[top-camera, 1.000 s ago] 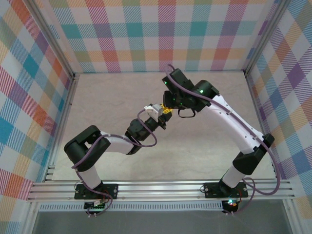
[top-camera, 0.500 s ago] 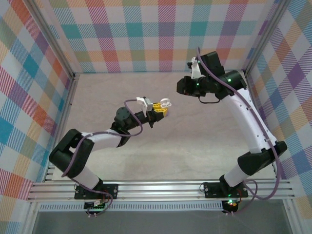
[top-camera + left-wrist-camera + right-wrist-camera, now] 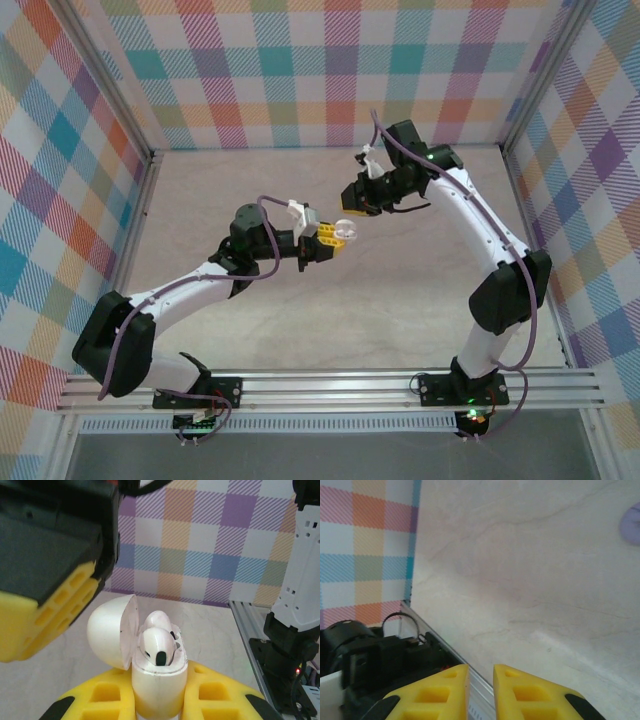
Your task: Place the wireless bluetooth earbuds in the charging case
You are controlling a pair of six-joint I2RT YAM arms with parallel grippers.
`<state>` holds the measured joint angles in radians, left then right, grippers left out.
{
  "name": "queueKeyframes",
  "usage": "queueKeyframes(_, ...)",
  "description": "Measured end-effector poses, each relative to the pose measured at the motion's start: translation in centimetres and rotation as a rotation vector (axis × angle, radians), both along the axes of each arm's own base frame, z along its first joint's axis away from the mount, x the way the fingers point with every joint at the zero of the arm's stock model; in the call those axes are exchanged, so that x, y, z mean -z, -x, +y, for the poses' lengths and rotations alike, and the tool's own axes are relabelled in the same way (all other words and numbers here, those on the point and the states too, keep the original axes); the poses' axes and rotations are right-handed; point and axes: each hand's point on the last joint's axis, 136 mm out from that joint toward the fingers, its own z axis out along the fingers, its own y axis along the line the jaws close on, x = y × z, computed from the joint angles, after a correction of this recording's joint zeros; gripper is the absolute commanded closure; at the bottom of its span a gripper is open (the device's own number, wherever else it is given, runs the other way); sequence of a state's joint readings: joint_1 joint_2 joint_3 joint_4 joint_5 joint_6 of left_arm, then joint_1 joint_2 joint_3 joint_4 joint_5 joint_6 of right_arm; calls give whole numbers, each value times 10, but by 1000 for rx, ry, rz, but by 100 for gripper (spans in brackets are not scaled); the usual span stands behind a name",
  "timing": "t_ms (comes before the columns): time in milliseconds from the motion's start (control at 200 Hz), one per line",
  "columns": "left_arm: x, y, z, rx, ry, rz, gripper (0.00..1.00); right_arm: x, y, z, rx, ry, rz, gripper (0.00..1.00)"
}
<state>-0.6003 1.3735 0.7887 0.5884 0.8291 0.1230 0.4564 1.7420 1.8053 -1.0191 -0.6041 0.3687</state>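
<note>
The left gripper (image 3: 159, 700) is clamping the white charging case (image 3: 159, 680) upright, lid (image 3: 112, 630) hanging open to one side, with 2 white earbuds (image 3: 157, 645) sitting in its wells just above the fingers. The right gripper (image 3: 352, 195) is hovering beside the case, nearly closed on nothing; a pale purple thing (image 3: 631, 522) shows at the edge of its camera's view.

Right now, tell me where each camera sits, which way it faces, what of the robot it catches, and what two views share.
Top external: fixed above and behind the bases, looking down at the table; both arms, the left gripper holding a white charging case, the right gripper nearby.
Left wrist: on the left arm, looking along its yellow fingers at the open charging case clamped between them, earbuds inside; the right arm beyond.
Right wrist: looks past its nearly closed jaws at the table.
Shared: top and left wrist both show the case.
</note>
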Motion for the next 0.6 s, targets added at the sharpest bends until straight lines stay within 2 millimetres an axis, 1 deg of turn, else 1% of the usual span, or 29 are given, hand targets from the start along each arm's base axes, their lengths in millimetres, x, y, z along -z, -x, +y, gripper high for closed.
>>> queueKeyframes(155,2,-4,1,-23,-7,10,100,-1,18,12,-54,-25,17,79)
queueKeyframes(330,4,-6,1,-42,-10,27,100,-4,25,10,-56,-32,10,79)
queueKeyframes(450,6,-16,3,-107,-12,38,100,-16,34,7,-56,-44,-5,79)
queueKeyframes(600,5,-19,4,-126,-7,54,100,-30,42,5,-60,-64,-47,78)
